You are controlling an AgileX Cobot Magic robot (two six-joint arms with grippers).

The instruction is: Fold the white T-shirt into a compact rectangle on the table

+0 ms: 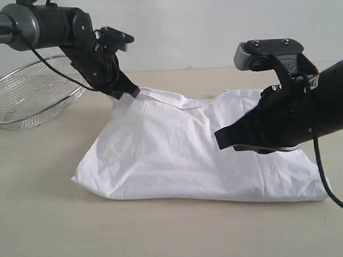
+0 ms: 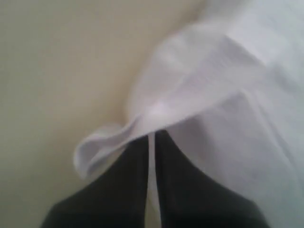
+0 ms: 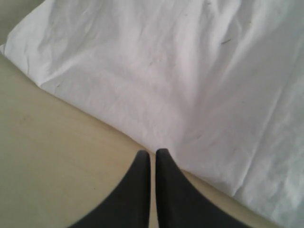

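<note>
Items counted, left to right and near to far.

- One white T-shirt: a single garment spread out mostly flat.
- One counter: pale beige, carrying the garment.
- One basket: round, of wire mesh, at the far left.
- Two black robot arms: the left arm and the right arm.
- Two claws, one per arm: the left claw and the right claw.
- Two fingers on each claw, four in all.
- Two dark boxes, one on each arm.
- One plain wall, at the far side.
</note>
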